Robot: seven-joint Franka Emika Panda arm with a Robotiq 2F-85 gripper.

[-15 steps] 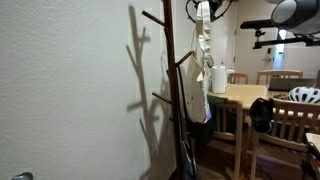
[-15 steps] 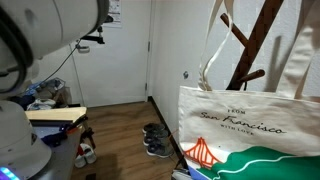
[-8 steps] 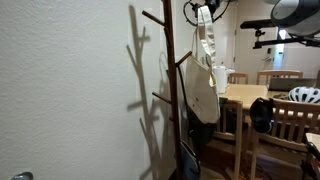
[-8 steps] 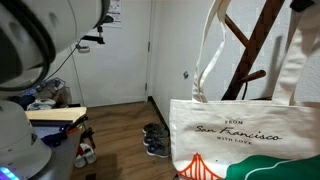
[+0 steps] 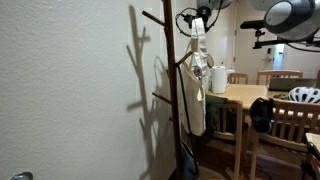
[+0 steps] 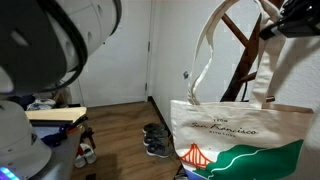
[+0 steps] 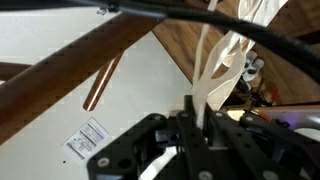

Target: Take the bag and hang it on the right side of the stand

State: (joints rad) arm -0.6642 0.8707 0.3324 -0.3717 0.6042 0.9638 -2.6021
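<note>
In an exterior view, I am holding the bag point(image 5: 197, 100) up high, and it is hanging just beside the stand point(image 5: 173, 100), on the side facing the worktop point(image 5: 245, 93) with the white paper towel roll point(image 5: 218, 78).

In an exterior view, the bag point(image 6: 235, 135) is hanging free above the floor, and its handles point(image 6: 206, 45) are rising past the pegs of the stand point(image 6: 243, 42).

In the wrist view, my jaws are pinching a handle strap point(image 7: 212, 60) tightly, with a branch of the stand point(image 7: 70, 65) running close by. I cannot tell if the strap is lying over a peg.
</note>
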